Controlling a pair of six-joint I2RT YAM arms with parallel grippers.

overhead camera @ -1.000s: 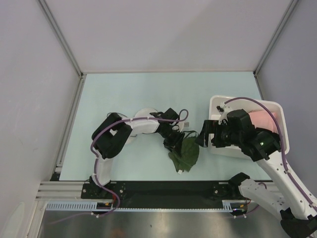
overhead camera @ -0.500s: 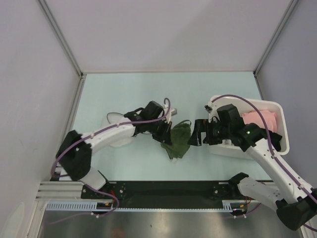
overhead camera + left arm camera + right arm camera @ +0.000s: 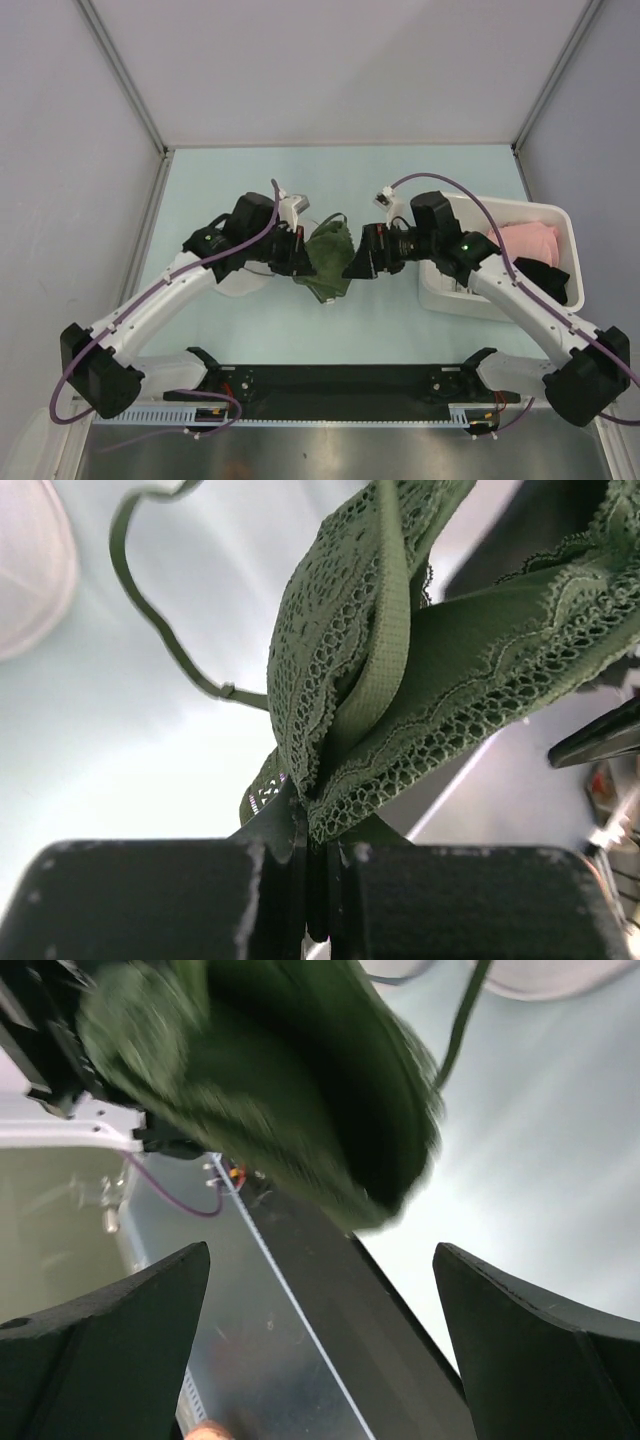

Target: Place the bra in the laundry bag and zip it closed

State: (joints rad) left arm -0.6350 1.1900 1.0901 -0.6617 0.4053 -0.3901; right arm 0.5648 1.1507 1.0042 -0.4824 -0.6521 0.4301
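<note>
Olive bra (image 3: 385, 670) in left end effector (image 3: 316, 852).

Robotics laboratory, enclosed test cell. Walls: plain pale wall panels (image 3: 330, 70) set in aluminium frame posts (image 3: 120, 72). Work surface: pale green tabletop (image 3: 230, 190). Fittings: two white-and-black robot arms, left arm (image 3: 160, 300) and right arm (image 3: 530, 308), bolted to a black base rail (image 3: 340, 378). Brushed metal sheet (image 3: 340, 455) along the near edge.

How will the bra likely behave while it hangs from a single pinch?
Probably floppy: the bra folds and drapes from the left gripper, whose jaws are shut on its edge. Likely light, since a thin pinch of lace carries it. Its loose strap dangles free and may snag.
</note>
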